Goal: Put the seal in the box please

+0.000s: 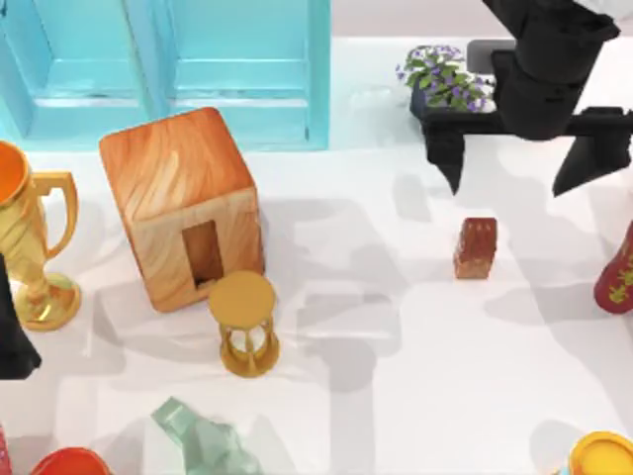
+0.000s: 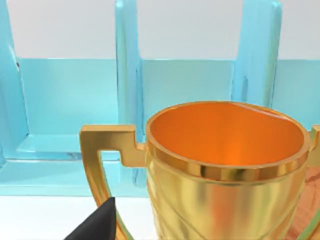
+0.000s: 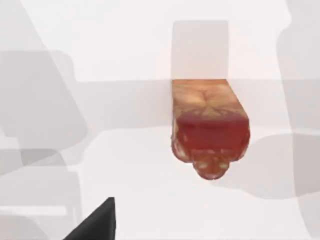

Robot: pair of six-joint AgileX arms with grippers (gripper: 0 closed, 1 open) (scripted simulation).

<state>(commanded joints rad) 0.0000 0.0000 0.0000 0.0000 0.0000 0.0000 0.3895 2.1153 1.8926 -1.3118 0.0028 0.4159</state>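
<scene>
White tabletop backed by a turquoise shelf unit (image 1: 178, 69), crowded with ornaments. The seal (image 1: 476, 247) stands free on the table right of centre, nothing touching it; the box (image 1: 183, 208) sits well apart toward the left, its narrow dark hole (image 1: 202, 253) in the face turned toward the near edge. The right gripper (image 1: 509, 183) hangs above and just behind the seal with its fingers spread wide and empty; the right wrist view looks down on the seal. The left arm is parked at the left edge beside the gold trophy (image 1: 30, 247), its finger state indeterminate. Probable hazards: a descent not centred on the small block could tip or push it aside; a shallow pinch on its smooth sides could let it slip in transit; the hourglass (image 1: 244, 322), just beside the hole, and the flower pot (image 1: 445, 84) or the dark-red vase (image 1: 618, 272) near the arm could be struck; the narrow hole leaves little tolerance for a tilted seal.
</scene>
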